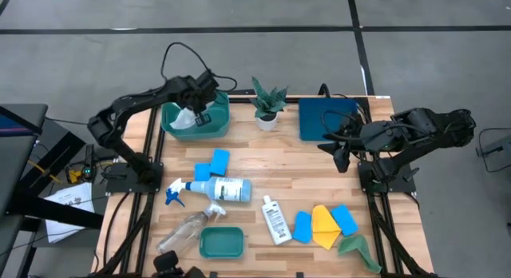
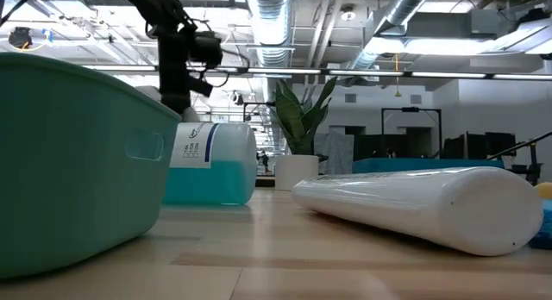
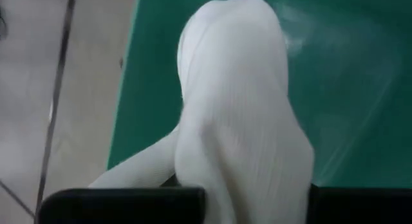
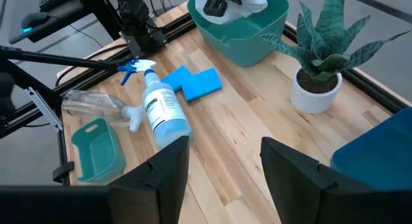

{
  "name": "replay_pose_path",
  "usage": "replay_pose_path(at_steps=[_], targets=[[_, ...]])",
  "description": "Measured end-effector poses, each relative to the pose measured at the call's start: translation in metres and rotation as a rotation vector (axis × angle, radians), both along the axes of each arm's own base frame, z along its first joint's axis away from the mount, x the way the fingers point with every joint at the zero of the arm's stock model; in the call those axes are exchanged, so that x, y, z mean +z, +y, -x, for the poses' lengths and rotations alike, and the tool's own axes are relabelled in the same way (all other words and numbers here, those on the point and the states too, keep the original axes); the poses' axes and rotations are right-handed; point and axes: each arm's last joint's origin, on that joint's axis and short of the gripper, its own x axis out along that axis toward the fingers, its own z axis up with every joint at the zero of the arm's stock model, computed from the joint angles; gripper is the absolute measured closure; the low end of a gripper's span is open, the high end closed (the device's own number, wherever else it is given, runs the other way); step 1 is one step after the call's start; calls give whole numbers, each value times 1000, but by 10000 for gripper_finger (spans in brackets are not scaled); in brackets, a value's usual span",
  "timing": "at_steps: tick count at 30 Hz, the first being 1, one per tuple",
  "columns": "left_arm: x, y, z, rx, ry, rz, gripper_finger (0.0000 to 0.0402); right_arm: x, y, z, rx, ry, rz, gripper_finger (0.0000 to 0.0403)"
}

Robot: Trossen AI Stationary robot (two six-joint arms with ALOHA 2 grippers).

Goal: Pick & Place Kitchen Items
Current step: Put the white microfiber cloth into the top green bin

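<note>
My left gripper (image 1: 197,112) hung over the big green tub (image 1: 214,128) at the back left of the table, its fingers clamped on the white cloth (image 3: 238,121). The cloth was ribbed and soft, draped in a tall fold down into the tub; whether its lower end touched the smooth green floor I could not tell.

My right gripper (image 1: 342,158) waited above the table's right side, just in front of the dark blue tray (image 1: 319,118), jaws parted and holding nothing.

On the bare wooden planks lay the white spray bottle (image 1: 219,188) on its side, blue trigger toward the left, part full of blue liquid; its label carried blue print too small for me to read. Two blue sponges (image 1: 212,165), flat and rectangular, lay touching each other just behind it. The clear spray bottle (image 1: 185,228) lay in front of it, beside a small green tub (image 1: 221,243). The small white bottle (image 1: 276,220), rounded and glossy, lay near the middle front, its label also unreadable. Further right were two more blue sponges (image 1: 303,226), with a yellow cloth (image 1: 324,226) between them and a crumpled green cloth (image 1: 355,246) just in front. A potted plant (image 1: 267,106) with stiff striped leaves stood in a white pot between the big tub and the tray.
</note>
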Motion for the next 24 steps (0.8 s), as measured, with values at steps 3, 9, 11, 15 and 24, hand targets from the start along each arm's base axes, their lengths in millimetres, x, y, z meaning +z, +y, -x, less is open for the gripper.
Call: replay_pose_path(at_steps=[3,9,11,15,24], targets=[[-3,4,3,-79,35,36,382,0,0,0,-4,-1,-2,218],[-1,8,-5,-383,113,-4,381,0,0,0,-17,-4,9,218],[0,10,-6,-449,139,-18,381,0,-1,0,-17,-3,9,218],[-3,12,-2,-523,165,6,381,0,2,1,-7,-4,12,218],[-35,5,12,-527,197,103,380,1,7,3,-16,-21,36,218]])
